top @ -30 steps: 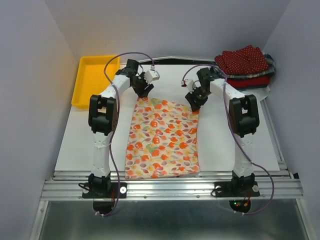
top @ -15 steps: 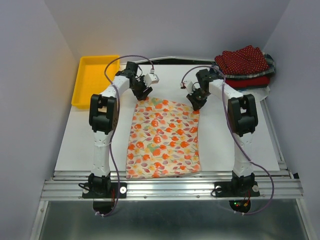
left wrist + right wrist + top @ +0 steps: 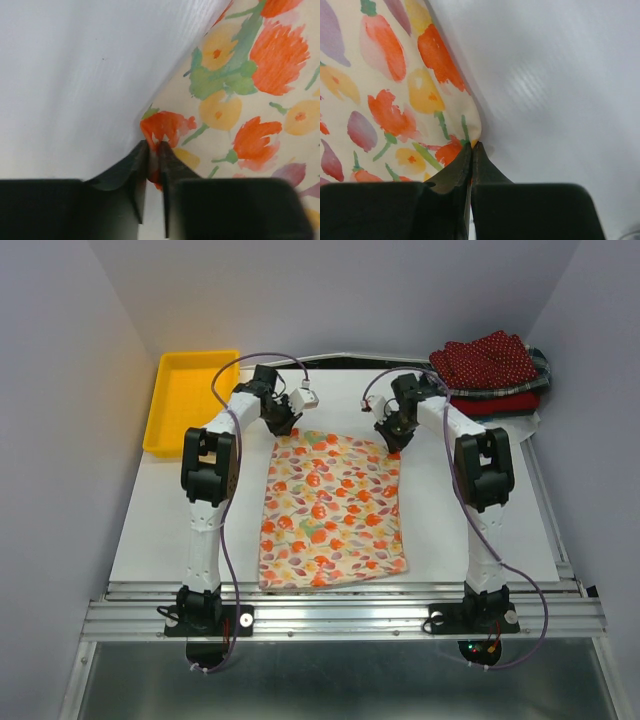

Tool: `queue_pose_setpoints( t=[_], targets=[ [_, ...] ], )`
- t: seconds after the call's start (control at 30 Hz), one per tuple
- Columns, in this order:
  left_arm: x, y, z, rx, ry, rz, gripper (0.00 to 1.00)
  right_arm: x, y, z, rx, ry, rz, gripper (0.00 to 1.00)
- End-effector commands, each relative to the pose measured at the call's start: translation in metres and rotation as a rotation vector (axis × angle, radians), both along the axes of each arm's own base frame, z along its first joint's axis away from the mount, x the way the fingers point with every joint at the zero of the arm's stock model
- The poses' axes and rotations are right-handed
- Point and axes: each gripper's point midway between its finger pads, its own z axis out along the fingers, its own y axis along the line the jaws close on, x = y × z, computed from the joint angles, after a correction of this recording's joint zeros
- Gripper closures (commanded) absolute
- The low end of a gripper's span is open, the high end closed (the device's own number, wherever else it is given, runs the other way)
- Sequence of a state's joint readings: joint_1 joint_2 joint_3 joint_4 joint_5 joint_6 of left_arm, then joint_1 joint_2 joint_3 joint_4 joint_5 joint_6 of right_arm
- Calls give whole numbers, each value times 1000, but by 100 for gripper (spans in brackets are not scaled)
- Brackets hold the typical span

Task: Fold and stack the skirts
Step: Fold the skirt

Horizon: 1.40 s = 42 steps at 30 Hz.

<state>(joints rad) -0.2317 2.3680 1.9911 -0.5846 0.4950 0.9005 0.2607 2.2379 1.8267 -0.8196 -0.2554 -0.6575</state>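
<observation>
At far left, on the back corner of the white table: a yellow tray, rectangular, hard and glossy like plastic, with a raised rim. Well apart from the cloth.

Next to the right, the left gripper, lowered onto the far left corner of the cream skirt. In its wrist view, black fingers clenched on that corner, a thin bit of cloth nipped between the tips and partly hidden by them.

In the middle, between the two arms: the cream skirt itself, spread flat on the table, reaching from the grippers almost to the metal rail at the near edge. Soft, thin, matte fabric, printed with orange-red tulip-like blobs, yellow flowers, green stems and some purple leaves. Roughly rectangular, a little wider at the near hem, turned slightly askew.

Then the right gripper, at the far right corner of the same skirt. Fingers pressed fully together, with only the very tip of the corner caught there. Above both arms, loops of thin purple cable.

At far right, in the back corner: a pile of cloth, well apart from the spread skirt. On top the dotted dark red skirt, rumpled; under it the plain red skirt, folded flat. A dark edge at the side, pattern too small to tell.
</observation>
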Motion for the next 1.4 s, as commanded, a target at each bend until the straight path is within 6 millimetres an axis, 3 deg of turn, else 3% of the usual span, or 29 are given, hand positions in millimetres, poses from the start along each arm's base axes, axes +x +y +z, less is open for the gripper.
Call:
queue_pose_setpoints(
  t=[0.0, 0.07, 0.17, 0.23, 0.3, 0.33, 0.4, 0.43, 0.47, 0.5, 0.53, 0.57, 0.6, 0.63, 0.67, 0.7, 0.73, 0.8, 0.83, 0.9, 0.93, 0.97, 1.0, 1.03, 1.07, 1.17, 1.27, 1.37],
  targets=[
    [42, 7, 63, -37, -190, 80, 92, 64, -17, 39, -35, -230, -114, 99],
    [55, 8, 88, -35, -261, 98, 100, 84, -20, 59, -41, -319, -163, 99],
    [70, 16, 116, -14, -340, 147, 100, 108, -29, 97, -30, -454, -227, 99],
    [71, 21, 139, -17, -396, 160, 100, 114, -30, 124, -14, -526, -240, 99],
    [63, 24, 160, -29, -441, 177, 100, 107, -29, 142, 8, -559, -235, 99],
    [59, 24, 168, -37, -458, 179, 100, 108, -29, 162, 24, -606, -237, 99],
    [47, 24, 178, -45, -479, 185, 100, 96, -27, 162, 44, -617, -213, 99],
    [33, 28, 188, -39, -508, 192, 100, 90, -26, 187, 67, -673, -191, 99],
    [24, 29, 190, -38, -515, 192, 100, 83, -26, 191, 72, -685, -181, 99],
    [15, 29, 195, -38, -532, 191, 100, 69, -29, 173, 59, -652, -167, 99],
    [-5, 33, 197, -35, -548, 198, 100, 62, -30, 174, 56, -660, -150, 99],
    [-16, 34, 194, -35, -544, 198, 100, 52, -29, 194, 79, -711, -134, 99],
    [-29, 31, 194, -33, -547, 187, 100, 35, -32, 170, 61, -668, -108, 99],
    [-52, 34, 185, -13, -541, 166, 100, 22, -29, 187, 94, -709, -85, 99],
    [-65, 33, 180, -1, -540, 156, 100, 13, -31, 184, 98, -714, -80, 99],
    [-77, 30, 179, 5, -552, 150, 100, -6, -35, 154, 81, -664, -68, 99],
    [-99, 32, 173, 2, -562, 144, 100, -17, -32, 148, 78, -665, -37, 99],
    [-122, 31, 164, 2, -565, 121, 100, -37, -32, 137, 73, -660, -12, 99],
    [-133, 30, 157, 8, -561, 110, 100, -59, -32, 122, 66, -635, 17, 99],
    [-167, 26, 142, 18, -558, 66, 100, -80, -30, 108, 64, -618, 58, 99],
    [-184, 31, 130, 30, -552, 61, 100, -100, -29, 97, 48, -611, 110, 99],
    [-197, 26, 122, 32, -545, 29, 100, -113, -27, 90, 41, -594, 149, 95],
    [-205, 28, 117, 40, -548, 15, 87, -124, -25, 85, 33, -587, 181, 87],
    [-217, 26, 122, 21, -567, -2, 72, -135, -26, 90, 23, -614, 225, 64],
    [-234, 29, 103, 37, -515, -33, 37, -152, -27, 76, 20, -574, 251, 55],
    [-272, 20, 114, -40, -514, -124, 3, -163, -35, 90, 8, -635, 240, 40],
    [-291, 20, 133, -103, -533, -124, 1, -170, -36, 115, 29, -678, 228, 18],
    [-294, 24, 135, -95, -488, -80, 1, -169, -30, 141, 84, -668, 185, 18]
  ],
)
